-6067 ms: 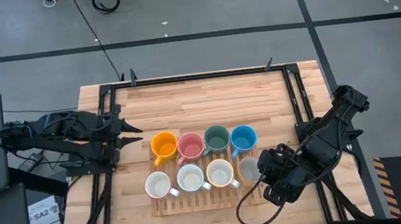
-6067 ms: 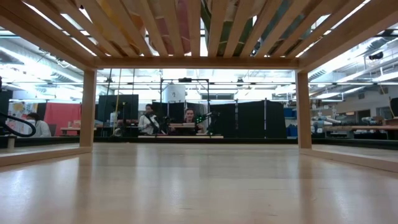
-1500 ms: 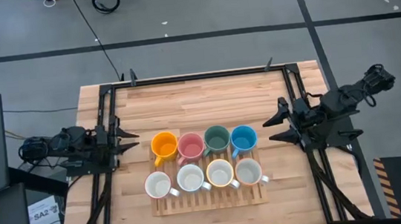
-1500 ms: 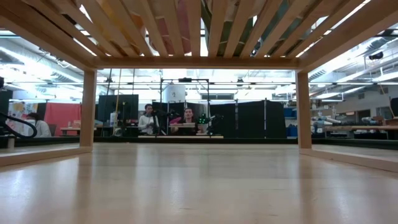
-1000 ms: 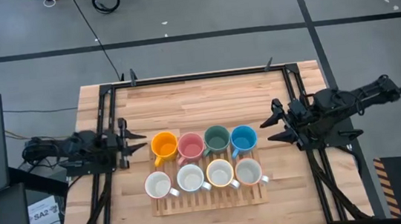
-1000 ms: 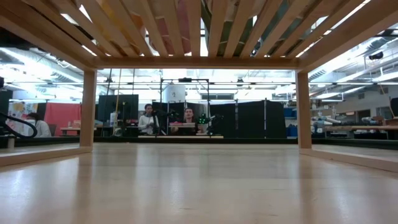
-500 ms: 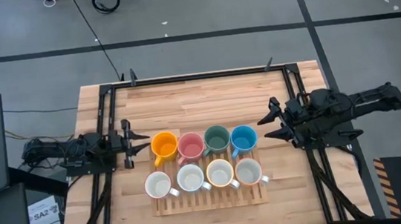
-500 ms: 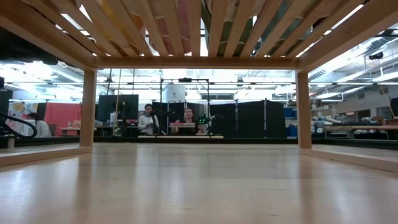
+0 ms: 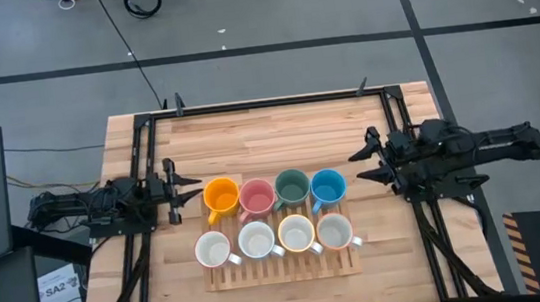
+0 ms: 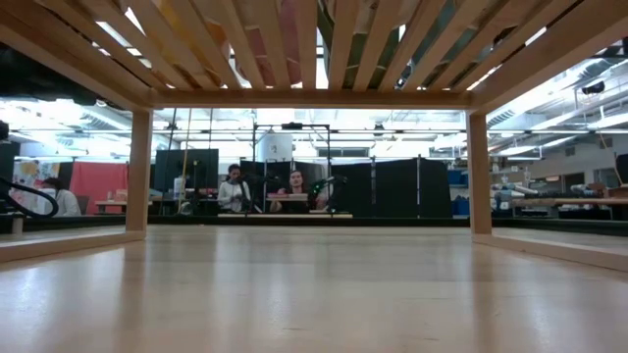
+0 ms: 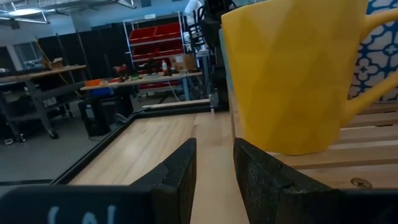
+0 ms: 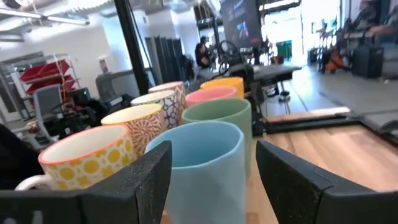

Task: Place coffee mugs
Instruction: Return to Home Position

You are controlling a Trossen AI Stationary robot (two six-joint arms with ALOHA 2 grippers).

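Eight mugs stand in two rows of four on a slatted wood rack (image 9: 283, 271), mid-table (image 9: 268, 131), toward the near edge. Back row, L to R in high view: orange mug (image 9: 220, 195), pink mug (image 9: 257, 196), green mug (image 9: 292, 186), blue mug (image 9: 327, 185). Front row: four white mugs (image 9: 256, 240), pale inside. Right wrist view shows the front row has patterned outsides, e.g. yellow dots w/ an orange rim on the nearest one. Left wrist view: orange mug has a faceted wall, handle sticking out sideways.

Left gripper (image 9: 186, 188) sits at the table's left edge, just beside the orange mug, not touching it; fingers only a narrow gap apart. Right gripper (image 9: 360, 167) is at the right edge near the blue mug, fingers spread wide, nothing held.

Vs 6 s ago: right gripper was down at the front-right white mug, now pulled back to the edge & level. Left arm has come down, fingers just as close together. Mugs haven't moved.
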